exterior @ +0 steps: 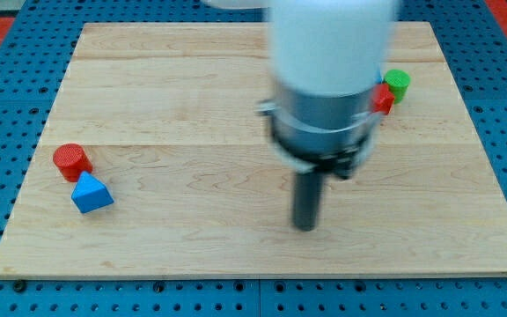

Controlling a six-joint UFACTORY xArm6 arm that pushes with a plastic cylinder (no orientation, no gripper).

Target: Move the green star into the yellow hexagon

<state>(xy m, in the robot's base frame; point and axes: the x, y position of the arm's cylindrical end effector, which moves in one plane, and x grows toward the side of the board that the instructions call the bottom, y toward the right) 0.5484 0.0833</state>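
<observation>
Well, nearest the view's bottom is the front edge of the wooden table (148, 264), and just above it, right of centre, my tip (305, 226) rests on bare wood with no block touching it. The rod has no claw at all, so there is nothing to report as wide, narrow or holding; it is only a straight dark rod hanging from the arm's grey collar and blurred white body (328, 53).

Over at the view's left, well apart from my tip, sits the blue triangle block (91, 194), one corner pointing toward the view's top. The red cylinder (71, 160) stands just above and left of it, so close that they seem to touch.

Farther back, at the view's right, a red block (383, 99) peeks out from behind the arm; its shape I cannot make out. Just beyond it, up and to the right, stands a green cylinder-like block (398, 84), the two close together.

The green star and the yellow hexagon do not show in this view, so I cannot tell where the star lies or how it points.
</observation>
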